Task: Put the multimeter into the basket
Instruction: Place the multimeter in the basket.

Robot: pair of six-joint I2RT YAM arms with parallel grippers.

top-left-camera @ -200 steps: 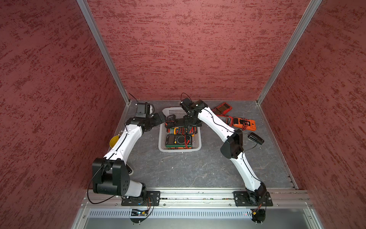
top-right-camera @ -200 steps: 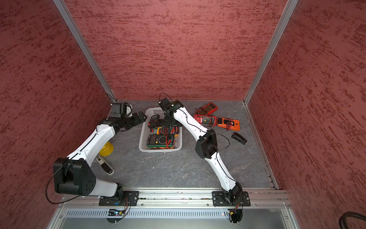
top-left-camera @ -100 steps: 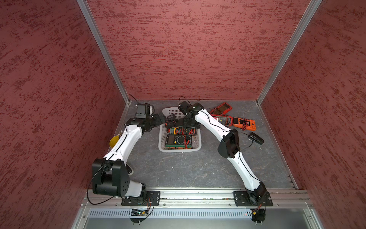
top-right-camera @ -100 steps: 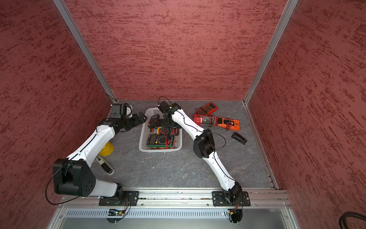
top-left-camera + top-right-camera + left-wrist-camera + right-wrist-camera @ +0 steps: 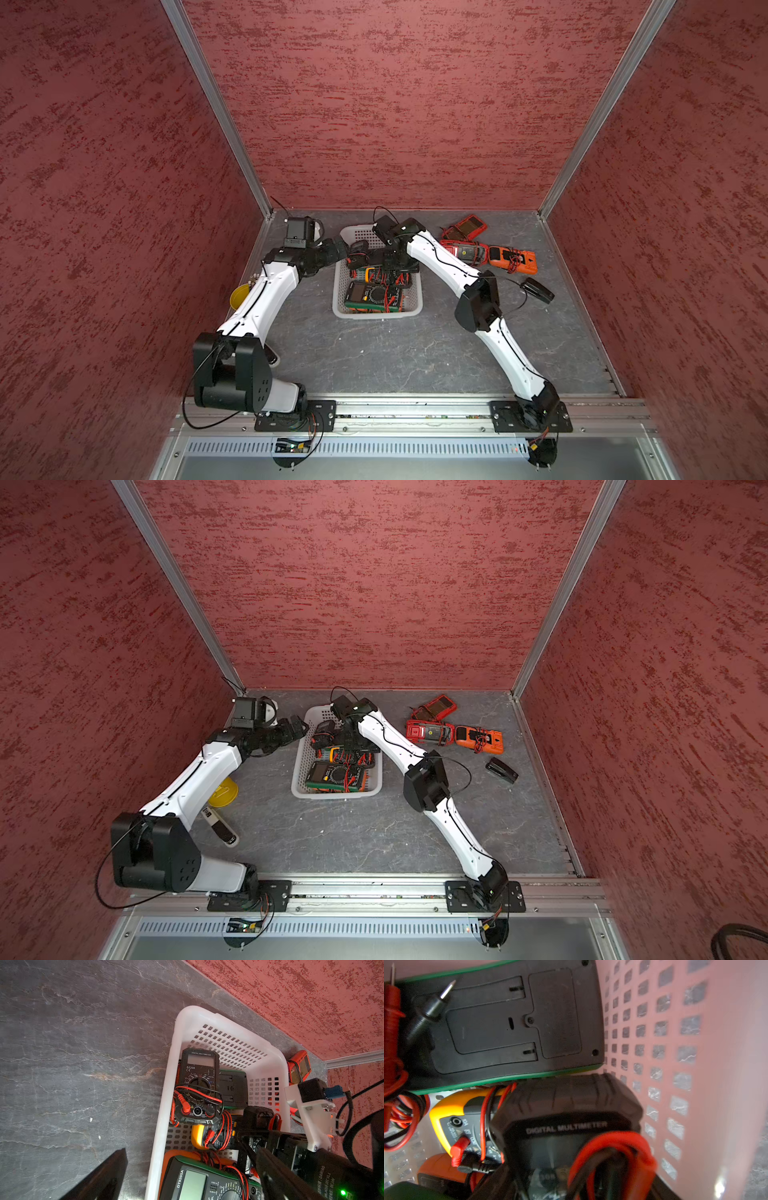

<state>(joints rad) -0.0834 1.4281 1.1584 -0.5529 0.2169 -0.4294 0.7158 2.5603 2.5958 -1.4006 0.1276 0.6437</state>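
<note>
Holding a black multimeter point(image 5: 571, 1113) in the right gripper point(image 5: 394, 269), clamped part-way closed across its body. Sitting low inside the basket point(image 5: 675, 1043), wall just beside, a green-backed multimeter point(image 5: 508, 1022) just ahead, a yellow multimeter point(image 5: 446, 1111) close alongside. Expect a stiff, fairly light, rubbery case; take hold across the narrow sides, never by the red leads point(image 5: 612, 1142) looped over its face, floppy and likely to snag. Hovering with the left gripper point(image 5: 340, 248) wide open and empty just outside the rim. Note a red multimeter point(image 5: 463, 251) and an orange multimeter point(image 5: 513, 259) close together, beyond that wall.
</note>
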